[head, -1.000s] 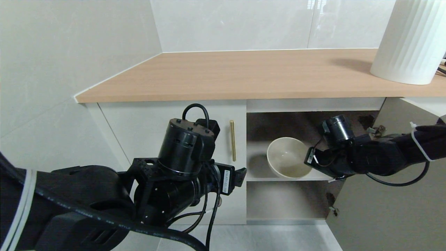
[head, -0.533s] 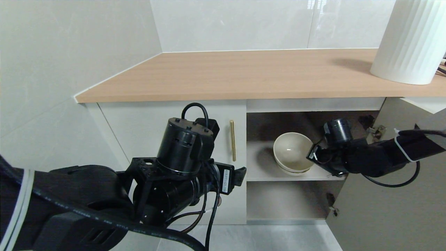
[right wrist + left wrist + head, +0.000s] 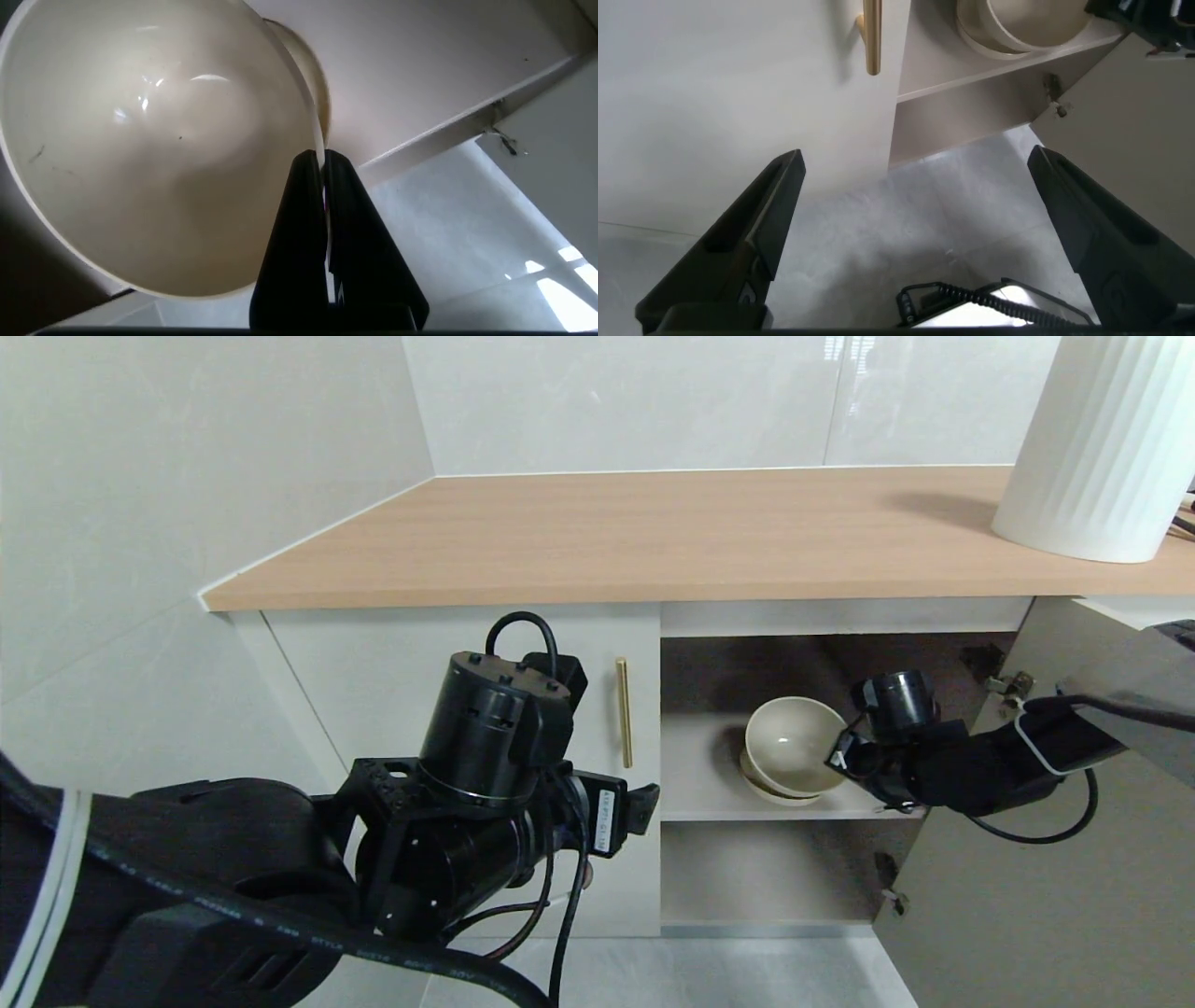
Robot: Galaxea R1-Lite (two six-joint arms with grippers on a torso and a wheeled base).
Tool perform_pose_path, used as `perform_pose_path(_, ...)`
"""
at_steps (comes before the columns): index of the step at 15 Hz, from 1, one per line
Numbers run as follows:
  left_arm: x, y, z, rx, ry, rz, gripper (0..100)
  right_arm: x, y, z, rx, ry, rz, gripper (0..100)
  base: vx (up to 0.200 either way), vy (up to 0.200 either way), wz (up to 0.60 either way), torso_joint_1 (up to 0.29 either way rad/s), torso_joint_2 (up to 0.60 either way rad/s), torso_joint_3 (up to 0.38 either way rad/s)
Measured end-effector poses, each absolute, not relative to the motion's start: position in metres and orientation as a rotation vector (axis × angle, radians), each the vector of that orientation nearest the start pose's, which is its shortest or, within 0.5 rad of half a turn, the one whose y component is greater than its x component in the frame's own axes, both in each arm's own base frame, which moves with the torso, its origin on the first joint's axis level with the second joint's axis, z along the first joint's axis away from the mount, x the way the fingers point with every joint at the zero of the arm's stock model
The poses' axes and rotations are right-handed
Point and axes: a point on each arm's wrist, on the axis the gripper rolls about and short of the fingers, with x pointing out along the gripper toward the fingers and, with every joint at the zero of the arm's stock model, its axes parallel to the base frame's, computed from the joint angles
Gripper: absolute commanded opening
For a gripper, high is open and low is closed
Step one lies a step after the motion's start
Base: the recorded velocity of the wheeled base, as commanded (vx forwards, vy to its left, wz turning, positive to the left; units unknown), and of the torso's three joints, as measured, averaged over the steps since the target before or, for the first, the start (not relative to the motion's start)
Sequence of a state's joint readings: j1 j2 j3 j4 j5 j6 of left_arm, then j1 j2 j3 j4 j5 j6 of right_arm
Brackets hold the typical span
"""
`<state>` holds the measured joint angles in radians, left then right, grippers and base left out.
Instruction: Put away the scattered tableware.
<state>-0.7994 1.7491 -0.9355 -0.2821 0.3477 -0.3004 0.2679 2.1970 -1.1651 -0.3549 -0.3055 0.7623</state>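
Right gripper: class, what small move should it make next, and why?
Probably lower the held bowl, levelling it, into the second bowl on the shelf. The right gripper is shut on its rim, and it hangs tilted right over that bowl.

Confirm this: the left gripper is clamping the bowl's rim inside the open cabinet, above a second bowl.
Wrong arm. The right gripper clamps the bowl by its rim, as the right wrist view shows; the left gripper is open and empty. The rest holds: inside the open cabinet, above a second bowl.
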Motion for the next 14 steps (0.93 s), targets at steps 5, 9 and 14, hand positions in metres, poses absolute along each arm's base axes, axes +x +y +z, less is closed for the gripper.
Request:
perform_pose_path(5,0.225,-0.221,0.169,-0.011,0.512,-0.365,100,0.405,0.103,0.062,0.541,0.596,-0.28,0,0.0,0.0,0.0,0.0,0.0,0.0)
perform_pose_path(9,0.226,-0.22,0.169,-0.012,0.511,-0.362,100,0.408,0.104,0.056,0.536,0.604,-0.279,0,0.0,0.0,0.0,0.0,0.0,0.0)
perform_pose_path(14,0.226,-0.22,0.169,-0.012,0.512,-0.361,100,0.408,0.105,0.053,0.526,0.612,-0.278,0,0.0,0.0,0.0,0.0,0.0,0.0)
